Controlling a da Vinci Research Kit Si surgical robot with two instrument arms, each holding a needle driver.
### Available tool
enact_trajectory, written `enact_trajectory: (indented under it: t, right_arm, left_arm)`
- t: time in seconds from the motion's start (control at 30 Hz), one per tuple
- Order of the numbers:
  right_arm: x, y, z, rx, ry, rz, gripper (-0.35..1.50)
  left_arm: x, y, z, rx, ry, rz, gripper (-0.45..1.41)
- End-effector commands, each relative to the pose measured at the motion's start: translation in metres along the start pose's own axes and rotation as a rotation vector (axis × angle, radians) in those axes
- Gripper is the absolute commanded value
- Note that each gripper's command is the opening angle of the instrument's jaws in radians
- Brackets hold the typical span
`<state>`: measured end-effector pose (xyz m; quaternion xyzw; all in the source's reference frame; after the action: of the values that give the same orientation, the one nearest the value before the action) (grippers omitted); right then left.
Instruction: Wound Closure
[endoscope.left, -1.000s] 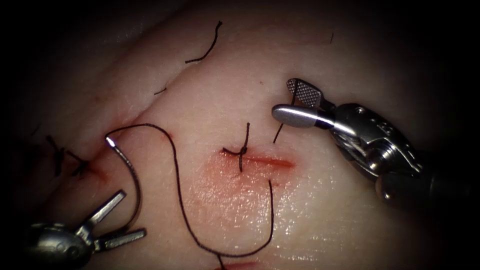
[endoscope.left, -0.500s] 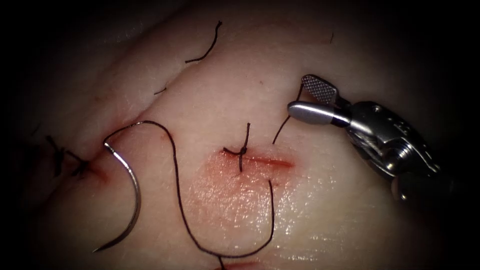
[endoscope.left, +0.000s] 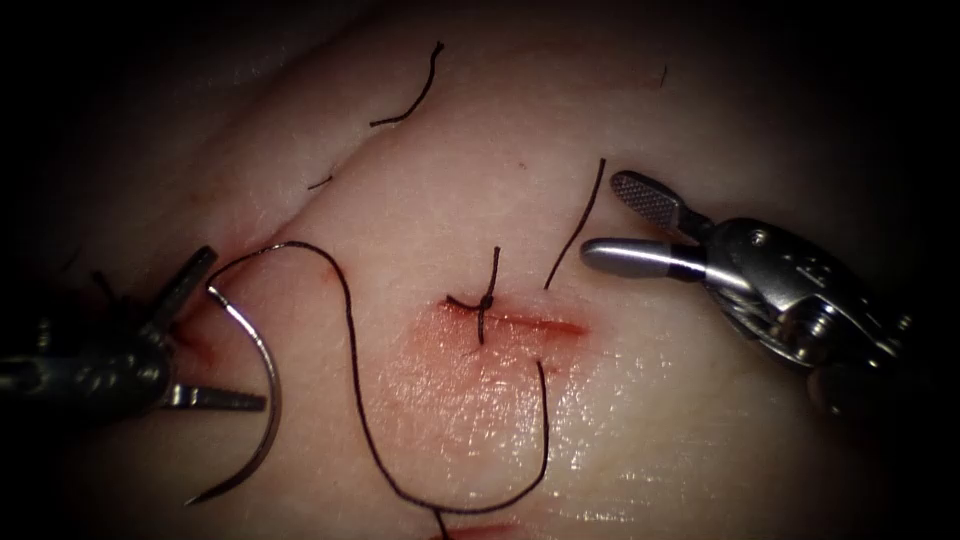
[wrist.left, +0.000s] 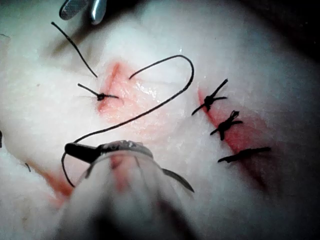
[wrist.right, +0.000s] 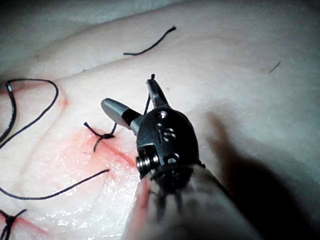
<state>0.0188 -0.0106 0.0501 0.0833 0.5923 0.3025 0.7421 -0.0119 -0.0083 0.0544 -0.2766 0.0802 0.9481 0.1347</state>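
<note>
Pale pink pork-belly tissue (endoscope.left: 640, 420) with a short red cut (endoscope.left: 530, 322) at centre, red fluid (endoscope.left: 440, 350) smeared below it. One dark knotted stitch (endoscope.left: 486, 300) sits on the cut's left end.

Curved steel needle (endoscope.left: 262, 385) lies flat on the tissue, well left of the cut, not in the tissue and held by neither tool. Long dark thread (endoscope.left: 355, 360) runs from the needle's blunt end, loops down and around, and comes back up toward the cut.

Left steel needle-driver hand (endoscope.left: 215, 335) comes in from the left edge, jaws spread wide, holding nothing; one jaw points up near the needle's blunt end, the other lies just beside the needle's mid curve. Can't tell if it touches.

Right steel needle-driver hand (endoscope.left: 615, 220) sits right of the cut, jaws open, holding nothing. The tail end of the needle's thread comes out of the tissue above the cut and lies just left of its tips, apart from them. Right wrist view shows the same hand (wrist.right: 132, 102) open above the stitch (wrist.right: 106, 136).

A short thread scrap (endoscope.left: 410, 95) lies on the far tissue. Older dark stitches (wrist.left: 220, 112) show in the left wrist view, beside a second red line.
</note>
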Motion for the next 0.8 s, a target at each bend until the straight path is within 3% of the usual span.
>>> enact_trajectory:
  t: [0.03,0.17,0.37,0.8]
  right_arm:
    - [0.0003,0.0007,0.0006,0.004,-0.003,-0.047,1.35]
    - [0.0012,0.001,-0.0001,-0.002,-0.007,-0.107,1.45]
    - [0.0018,0.0009,-0.0007,0.004,-0.003,-0.149,1.43]
    - [0.0015,0.0005,-0.0005,0.014,-0.022,-0.166,1.35]
  left_arm:
    - [-0.0002,0.0,0.0015,-0.004,-0.004,0.007,0.96]
    - [-0.0016,-0.0011,0.0042,0.002,-0.036,0.056,0.96]
    - [-0.003,-0.0015,0.007,-0.013,-0.097,0.092,0.94]
    - [-0.0027,-0.0015,0.0099,-0.009,-0.129,0.102,0.89]
